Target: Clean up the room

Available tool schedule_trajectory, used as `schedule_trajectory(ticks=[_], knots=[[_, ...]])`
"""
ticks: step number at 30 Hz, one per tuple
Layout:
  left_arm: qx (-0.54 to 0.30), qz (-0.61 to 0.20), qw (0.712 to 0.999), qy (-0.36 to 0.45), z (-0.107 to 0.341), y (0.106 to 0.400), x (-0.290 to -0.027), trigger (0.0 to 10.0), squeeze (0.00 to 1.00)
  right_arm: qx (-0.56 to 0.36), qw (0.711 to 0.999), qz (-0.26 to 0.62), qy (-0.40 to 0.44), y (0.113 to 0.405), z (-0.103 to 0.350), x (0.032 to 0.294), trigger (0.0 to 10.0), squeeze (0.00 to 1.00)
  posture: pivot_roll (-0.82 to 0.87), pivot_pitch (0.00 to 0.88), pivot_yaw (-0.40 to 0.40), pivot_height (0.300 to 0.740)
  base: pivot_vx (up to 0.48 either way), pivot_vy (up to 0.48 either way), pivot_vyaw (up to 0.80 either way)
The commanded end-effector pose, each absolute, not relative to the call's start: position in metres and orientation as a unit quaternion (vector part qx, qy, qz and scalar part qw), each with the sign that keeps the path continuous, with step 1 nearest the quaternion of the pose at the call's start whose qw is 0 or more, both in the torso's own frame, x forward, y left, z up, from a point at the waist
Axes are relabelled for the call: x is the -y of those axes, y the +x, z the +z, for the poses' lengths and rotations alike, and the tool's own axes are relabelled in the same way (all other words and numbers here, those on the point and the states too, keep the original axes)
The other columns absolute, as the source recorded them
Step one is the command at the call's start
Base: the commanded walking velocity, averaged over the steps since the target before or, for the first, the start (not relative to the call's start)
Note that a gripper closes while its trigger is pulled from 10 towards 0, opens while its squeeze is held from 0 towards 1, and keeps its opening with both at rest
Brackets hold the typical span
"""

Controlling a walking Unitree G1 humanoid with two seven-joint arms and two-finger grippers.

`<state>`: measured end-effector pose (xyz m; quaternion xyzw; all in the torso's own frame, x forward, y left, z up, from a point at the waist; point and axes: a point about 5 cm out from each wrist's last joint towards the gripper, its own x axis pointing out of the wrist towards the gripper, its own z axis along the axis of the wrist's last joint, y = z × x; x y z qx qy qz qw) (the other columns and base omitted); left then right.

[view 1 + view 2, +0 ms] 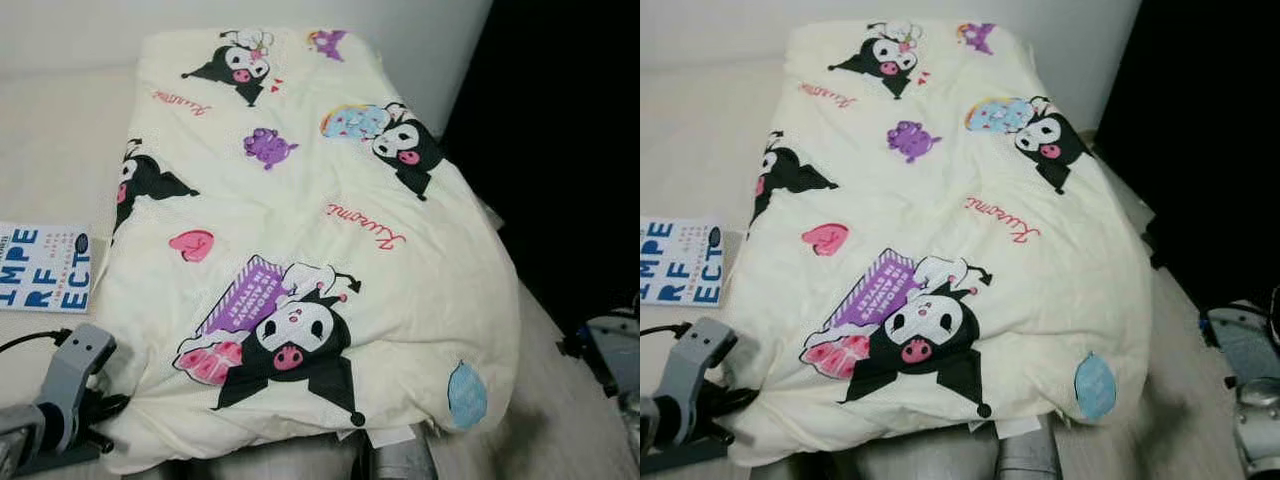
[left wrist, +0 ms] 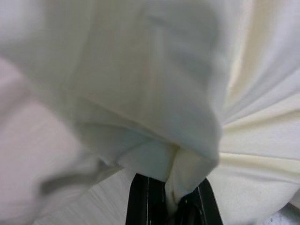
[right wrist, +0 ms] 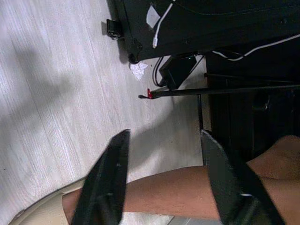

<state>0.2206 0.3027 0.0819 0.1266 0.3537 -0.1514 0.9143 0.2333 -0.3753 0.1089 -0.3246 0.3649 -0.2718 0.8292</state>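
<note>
A cream blanket (image 1: 300, 200) printed with black cartoon characters, hearts and pink lettering lies folded along the bed (image 1: 50, 130). My left gripper (image 1: 105, 408) is at the blanket's near left corner. In the left wrist view its black fingers (image 2: 145, 201) are shut on a bunched fold of the cream fabric (image 2: 154, 117). The right arm (image 1: 1250, 380) hangs low at the right, beside the bed. In the right wrist view my right gripper (image 3: 164, 136) stands open over the pale wood floor (image 3: 56, 93), with nothing between its fingers.
A white book (image 1: 45, 265) with large blue letters lies on the bed left of the blanket. A person's leg (image 3: 178, 187) is close under the right gripper. Black furniture (image 3: 197, 23), cables and a crumpled white scrap (image 3: 138, 70) are on the floor.
</note>
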Motion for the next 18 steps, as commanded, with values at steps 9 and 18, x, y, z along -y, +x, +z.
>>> schedule_trajectory(ticks=[9, 18], knots=[[-0.457, -0.267, 0.841, 0.108, 0.057, 0.181, -0.281, 0.0, 0.00, -0.335, 0.812, -0.309, -0.366, 0.239, 0.136, 0.385, 10.0, 1.00, -0.09, 0.227, -0.022, 0.471, 0.000, 0.000, 0.00], [-0.471, -0.343, 0.808, 0.090, 0.056, 0.166, -0.265, 4.4, 0.00, -0.292, 0.818, -0.324, -0.375, 0.248, 0.155, 0.382, 10.0, 1.00, -0.09, 0.220, -0.024, 0.471, 0.000, 0.000, 0.00]])
